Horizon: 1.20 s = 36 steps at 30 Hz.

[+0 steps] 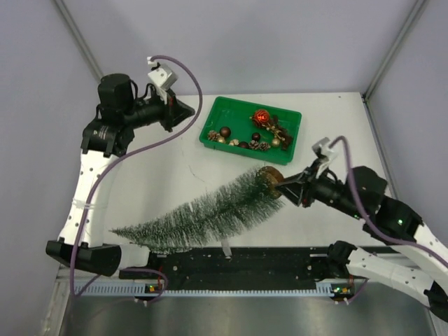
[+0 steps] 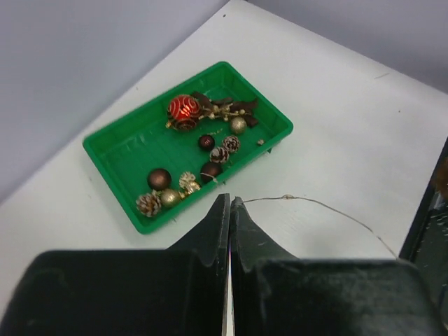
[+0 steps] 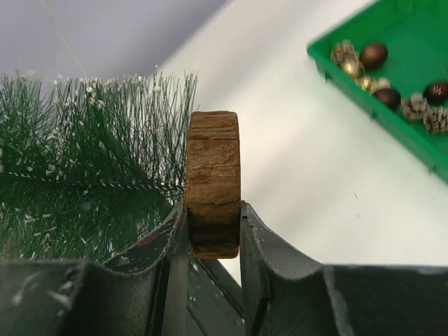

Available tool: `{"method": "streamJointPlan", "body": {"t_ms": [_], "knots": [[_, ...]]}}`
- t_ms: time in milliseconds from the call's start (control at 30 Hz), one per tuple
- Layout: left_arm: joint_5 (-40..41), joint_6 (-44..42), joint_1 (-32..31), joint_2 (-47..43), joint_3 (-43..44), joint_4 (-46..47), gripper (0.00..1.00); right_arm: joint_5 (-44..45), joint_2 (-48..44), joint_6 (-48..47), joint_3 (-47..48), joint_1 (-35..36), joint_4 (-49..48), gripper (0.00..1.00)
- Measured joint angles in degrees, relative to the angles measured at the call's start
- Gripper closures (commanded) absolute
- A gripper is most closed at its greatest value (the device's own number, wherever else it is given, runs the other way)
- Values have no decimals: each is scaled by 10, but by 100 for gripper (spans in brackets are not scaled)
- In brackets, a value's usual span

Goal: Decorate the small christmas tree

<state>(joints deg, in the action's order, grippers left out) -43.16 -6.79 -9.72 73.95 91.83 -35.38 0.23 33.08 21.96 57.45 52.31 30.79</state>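
Right tool (image 1: 285, 190) is clamped on the wooden base (image 3: 213, 168) of the small christmas tree (image 1: 210, 210), which is held sideways high over the surface (image 1: 336, 126). Left tool (image 2: 229, 210) is pinched together by a thin wire (image 2: 315, 204). All the balls (image 2: 183, 108) lie in the tray (image 2: 115, 150), so the decorating is not begun.

We count one small christmas tree (image 1: 210, 210) and one green tray (image 2: 122, 150). The tray contents tally as follows: one red glitter ball (image 2: 183, 108), three dark brown balls (image 2: 159, 178), two gold balls (image 2: 239, 124) and three frosted pine cones (image 2: 148, 204). One further small gold piece (image 2: 187, 182) is too small for us to classify. We count one cluster of dark brown ribbon (image 2: 227, 106); its separate pieces cannot be told apart. One thin wire (image 2: 287, 197) is present. We count two grippers: left gripper (image 2: 229, 201), right gripper (image 3: 213, 213).
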Motion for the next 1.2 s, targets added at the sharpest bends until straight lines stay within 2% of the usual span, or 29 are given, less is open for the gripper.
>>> {"method": "streamJointPlan", "body": {"t_ms": [200, 333, 500, 733, 900, 1067, 1200], "knots": [[36, -137, -86, 32, 133, -95, 100, 28, 112, -28, 1, 0, 60, 100], [80, -191, -128, 29, 142, -122, 100, 101, 136, -8, 1, 2, 73, 100], [152, -242, -174, 10, 129, -139, 100, 219, 188, 77, 16, 6, 89, 100], [181, -244, -235, -67, 73, -143, 100, 367, 289, 206, 51, 50, 95, 100], [155, -209, -240, -122, 29, -133, 100, 412, 328, 274, 60, 61, 61, 100], [115, -163, -241, -159, -30, -122, 100, 439, 308, 326, 50, 56, 10, 100], [95, -138, -241, -196, -109, -117, 100, 428, 211, 357, -32, 40, -103, 100]]}}
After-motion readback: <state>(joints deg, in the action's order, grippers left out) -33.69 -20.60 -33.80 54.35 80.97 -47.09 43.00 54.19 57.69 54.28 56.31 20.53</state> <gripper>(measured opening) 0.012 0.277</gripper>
